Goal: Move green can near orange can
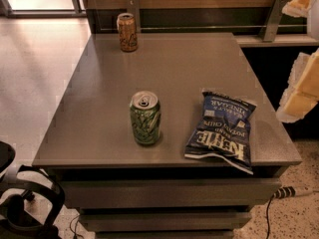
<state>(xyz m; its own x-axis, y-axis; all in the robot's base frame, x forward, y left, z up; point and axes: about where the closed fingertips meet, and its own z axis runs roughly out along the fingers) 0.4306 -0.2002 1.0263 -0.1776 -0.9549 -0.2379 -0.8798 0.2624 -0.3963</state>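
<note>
The green can stands upright on the grey table, near the front edge and left of centre. It is dark green with pale swirls and a silver top with a pull tab. The orange can stands upright at the table's far left corner, well behind the green can. My gripper is at the right edge of the view, beyond the table's right side and above it. Its pale fingers stand apart and hold nothing. It is far from both cans.
A blue chip bag lies flat at the table's front right, beside the green can. A wall rail with metal brackets runs behind the table. A black chair is at the lower left, and a cable lies on the floor at the lower right.
</note>
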